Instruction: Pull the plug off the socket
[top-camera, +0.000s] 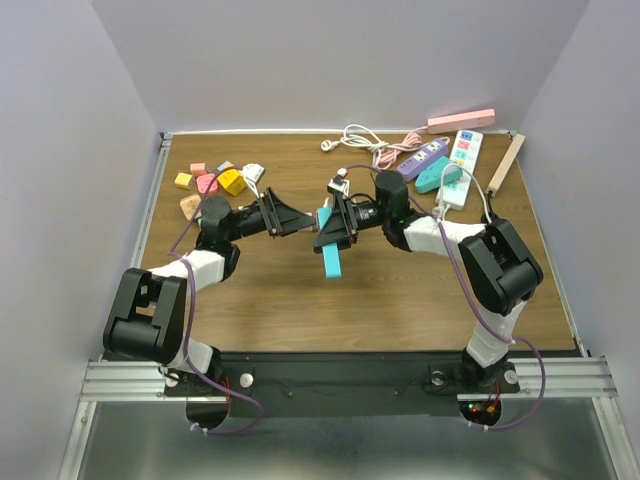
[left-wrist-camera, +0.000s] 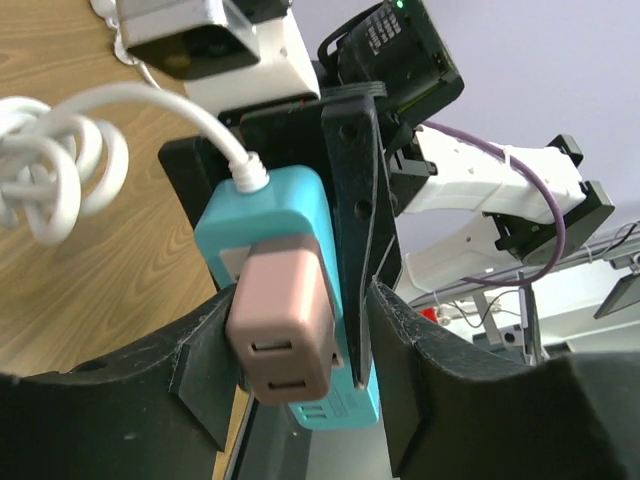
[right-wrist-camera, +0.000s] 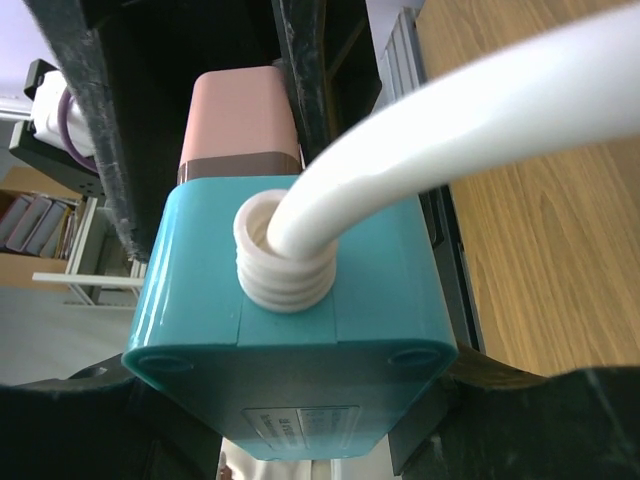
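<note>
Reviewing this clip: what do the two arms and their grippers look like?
The left arm and right arm both have white link shells with bulky black joint housings, and a purple cable runs along each. The left gripper and right gripper are matte black, with thick wedge-shaped jaws.

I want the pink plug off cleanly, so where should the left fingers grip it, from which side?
Grip the pink plug on its flat side faces, coming head-on at its outer face. It stands proud of the teal socket strip, leaving those sides exposed.
</note>
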